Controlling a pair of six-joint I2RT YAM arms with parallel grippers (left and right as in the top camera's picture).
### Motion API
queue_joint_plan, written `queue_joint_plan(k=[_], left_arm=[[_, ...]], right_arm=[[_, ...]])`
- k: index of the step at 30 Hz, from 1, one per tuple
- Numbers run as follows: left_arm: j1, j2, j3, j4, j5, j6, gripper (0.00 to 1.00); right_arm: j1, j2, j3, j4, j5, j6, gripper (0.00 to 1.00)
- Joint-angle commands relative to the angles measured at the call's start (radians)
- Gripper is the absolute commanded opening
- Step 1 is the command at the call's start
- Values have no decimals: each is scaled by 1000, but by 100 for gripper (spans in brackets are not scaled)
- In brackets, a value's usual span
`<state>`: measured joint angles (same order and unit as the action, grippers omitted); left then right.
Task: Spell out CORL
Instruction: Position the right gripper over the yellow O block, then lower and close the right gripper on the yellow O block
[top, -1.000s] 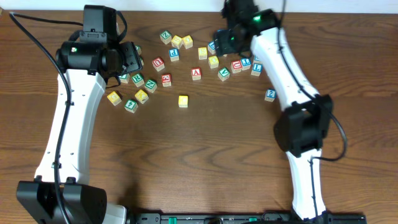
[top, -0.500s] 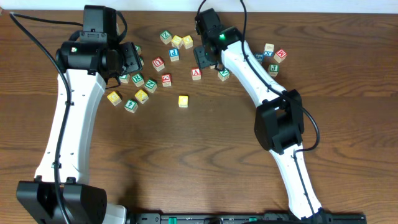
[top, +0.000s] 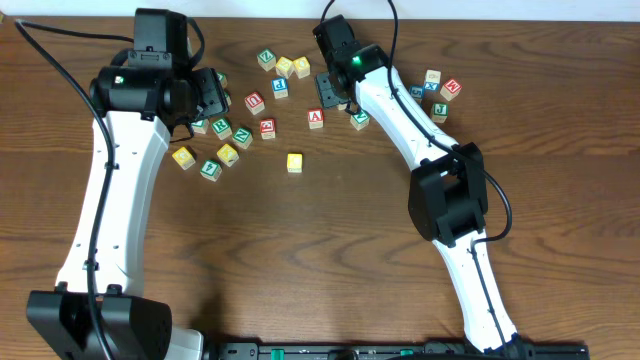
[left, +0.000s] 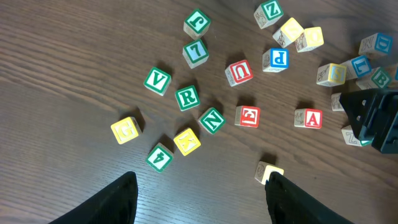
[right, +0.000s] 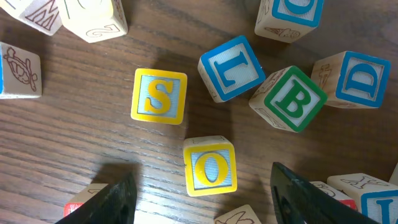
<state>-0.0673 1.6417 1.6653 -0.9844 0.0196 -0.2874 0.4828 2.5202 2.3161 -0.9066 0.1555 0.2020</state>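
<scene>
Yellow O cube (right: 210, 166): lay on counter (right: 74, 143), centred beneath right tool (right: 202, 180), whose jaws stood spread and empty; right arm nearer. Green R cube (left: 187, 97): ahead of left tool (left: 200, 186), likewise spread, empty.

Table (top: 330, 250): dark brown wood, grain clearly marked, finished matt.
O cube (right: 210, 166) and S cube (right: 159, 96): pale bare wood is seen at the sides; tops are painted yellow with grey-blue panels, satin finish.
R cube (left: 187, 97): wood, top painted green and white.
Left arm (top: 110, 200) and right arm (top: 400, 110): links are cased in smooth, lightly glossy white plastic; joints are housed in black matt plastic.
</scene>
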Motion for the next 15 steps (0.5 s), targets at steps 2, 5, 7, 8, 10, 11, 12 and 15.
queue_joint_plan(k=[2,5,7,8,10,11,12,15], left_arm=[[0,6,3,-3,-13,2,65],[0,6,3,-3,-13,2,65],[0,6,3,-3,-13,2,65],[0,6,3,-3,-13,2,65],[0,6,2,-3,-13,2,65],[0,6,2,-3,-13,2,65],[0,6,2,-3,-13,2,65],[0,6,2,-6,-13,2,65]], right_arm=[[-1,36,3,7,18,23,63],[-2,51,3,10,8,23,63],[-1,56,2,11,3,23,62],[-1,58,2,14,3,23,61],[-1,60,2,18,3,23,60],[-2,61,2,21,3,23,59],[-3,62,2,24,3,23,59],[-5,67,2,28,3,23,55]])
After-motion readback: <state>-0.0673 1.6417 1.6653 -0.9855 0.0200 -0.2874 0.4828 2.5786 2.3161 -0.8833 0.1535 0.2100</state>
